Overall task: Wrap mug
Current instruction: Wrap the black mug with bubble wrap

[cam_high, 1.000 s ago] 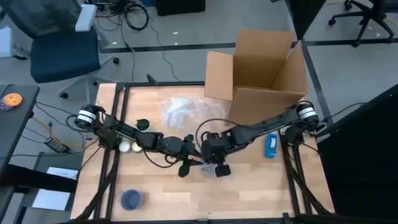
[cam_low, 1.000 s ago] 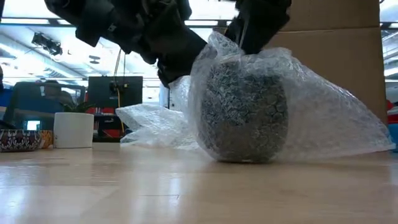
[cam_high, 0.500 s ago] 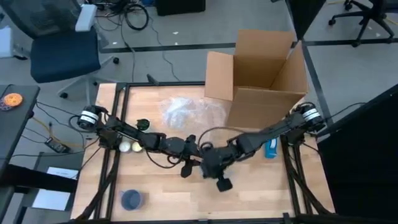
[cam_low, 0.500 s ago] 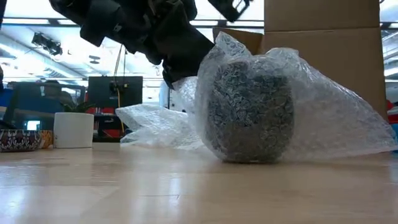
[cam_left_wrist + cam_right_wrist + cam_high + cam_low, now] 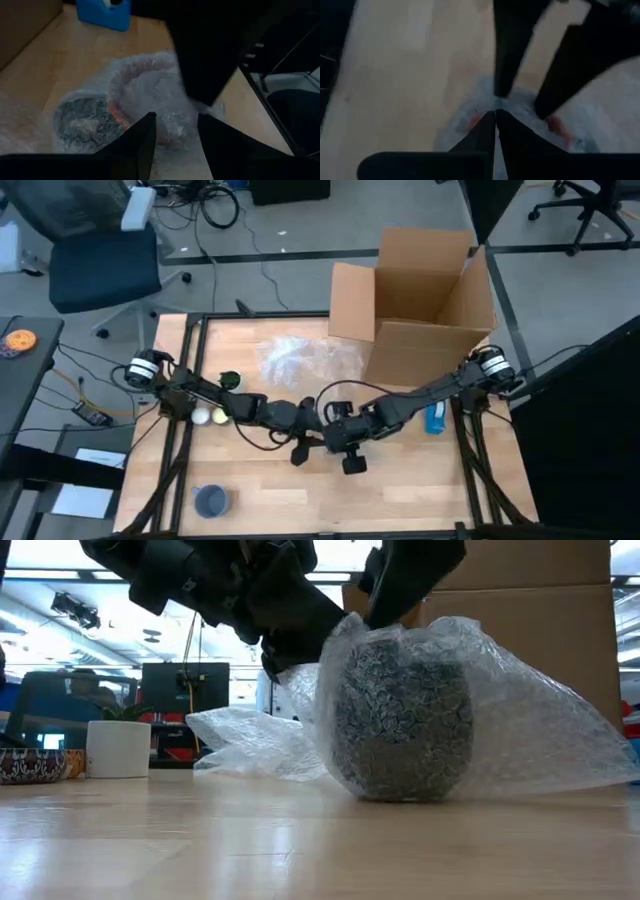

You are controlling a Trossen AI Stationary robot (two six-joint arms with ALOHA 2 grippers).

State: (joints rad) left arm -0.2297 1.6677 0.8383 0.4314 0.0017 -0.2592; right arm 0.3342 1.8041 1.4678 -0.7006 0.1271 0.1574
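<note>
Jaws of both arms meet over the mug in the high view: the left arm point(image 5: 230, 405) and the right arm point(image 5: 420, 395) converge there and hide the mug itself. Half a second ago the right wrist sat slightly farther out from that spot; it has drawn back in. A cardboard box point(image 5: 420, 290) stands well behind the mug.

From the low view, the mug point(image 5: 400, 710) stands upright on the table point(image 5: 200, 840) under bubble wrap point(image 5: 540, 730), which trails off on the box side. The left jaws press the film against the mug's upper shoulder, as they did a second ago. The right jaws, lifted clear of the mug half a second back, have come down again to touch the film at the mug's top.

Past the left fingers point(image 5: 142, 140), the left wrist view shows the left jaws open, film bunched in the gap, the mug point(image 5: 85, 120) just beyond.

Seen from the right wrist, the right fingers point(image 5: 480, 132) are closed tip to tip at the edge of the film point(image 5: 470, 100); whether any film is caught between them I cannot tell.

I judge the right jaws re-set for another fold; the wrap is draped over the mug, not yet tucked around it.
</note>
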